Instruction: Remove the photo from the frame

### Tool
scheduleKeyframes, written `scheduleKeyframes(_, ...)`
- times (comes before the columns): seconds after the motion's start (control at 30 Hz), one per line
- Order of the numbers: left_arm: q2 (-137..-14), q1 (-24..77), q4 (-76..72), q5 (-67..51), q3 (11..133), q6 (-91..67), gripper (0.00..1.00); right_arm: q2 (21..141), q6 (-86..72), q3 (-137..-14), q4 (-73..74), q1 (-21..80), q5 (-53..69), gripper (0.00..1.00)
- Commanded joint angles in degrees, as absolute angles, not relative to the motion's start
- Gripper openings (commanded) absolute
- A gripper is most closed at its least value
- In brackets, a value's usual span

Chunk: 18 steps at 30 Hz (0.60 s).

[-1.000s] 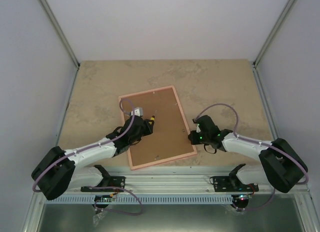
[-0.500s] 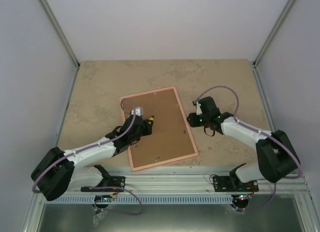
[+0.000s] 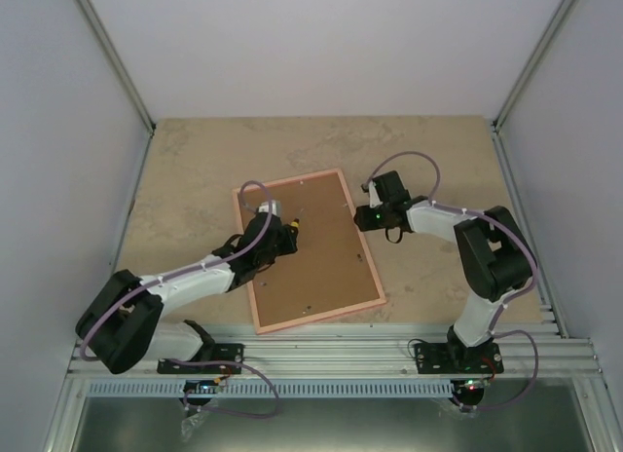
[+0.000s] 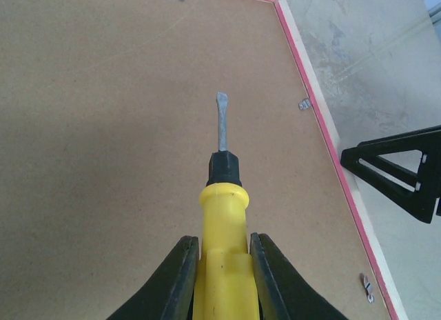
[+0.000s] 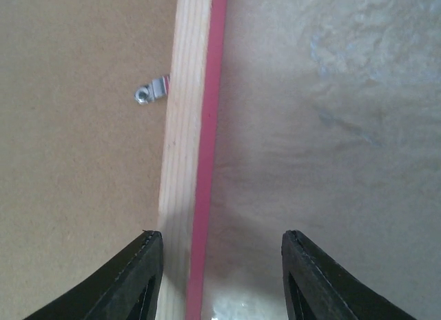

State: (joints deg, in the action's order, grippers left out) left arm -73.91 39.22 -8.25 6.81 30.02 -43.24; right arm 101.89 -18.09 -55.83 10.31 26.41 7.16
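Note:
The pink frame [image 3: 316, 317] lies face down on the table, its brown backing board [image 3: 316, 247] facing up. The photo is hidden under the board. My left gripper [image 3: 282, 236] hovers over the board's left half, shut on a yellow-handled screwdriver [image 4: 224, 265] whose flat blade [image 4: 221, 120] points across the board. My right gripper [image 3: 362, 218] is at the frame's right edge, near its far end. In the right wrist view it [image 5: 220, 232] stands open, one finger over the frame's pale wooden rim [image 5: 182, 127] and the other over bare table, with the pink edge [image 5: 210, 127] between them.
Small metal clips [image 4: 304, 104] [image 5: 151, 91] sit along the frame's inner rim over the board. The stone-patterned table [image 3: 438, 160] is walled at the back and both sides. A metal rail [image 3: 331, 350] with the arm bases runs along the near edge.
My right arm has swung farther up along the frame's right edge, and its jaws have opened. The left gripper, still on the screwdriver, has shifted slightly farther in.

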Motion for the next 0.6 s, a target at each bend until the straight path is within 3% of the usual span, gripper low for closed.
scheduleKeyframes(0.0, -75.70, 38.76, -10.43, 5.76, 33.07, -40.75, 0.00, 103.73, -16.25, -57.56, 8.14, 26.28, 8.64, 0.49)
scheduleKeyframes(0.57, -86.09, 38.76, -10.93, -2.63, 39.98, -35.34, 0.00, 105.82, -14.42, -57.30, 5.69, 27.10, 14.18, 0.40)
